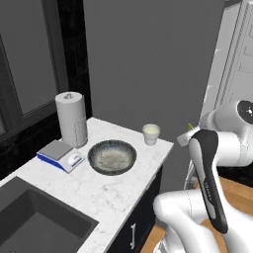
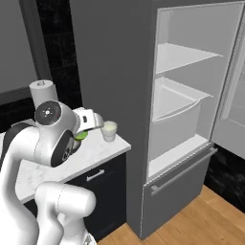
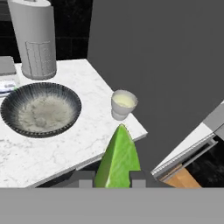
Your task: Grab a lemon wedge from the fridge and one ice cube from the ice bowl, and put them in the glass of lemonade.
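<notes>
One lemon wedge [image 3: 118, 157] is sitting clamped between the gripper [image 3: 113, 178] fingertips, hanging off the counter [image 3: 65, 144] edge short of the glass of lemonade [image 3: 123, 104]. Judging it light, soft, slippery; pinching its thick base is suiting it.

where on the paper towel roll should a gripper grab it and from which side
Grip the paper towel roll across its upright round body, about mid-height, coming in level from the open counter side. It stands upright near the dark back wall, with the scale at its base, so low or rear approaches look blocked.
</notes>
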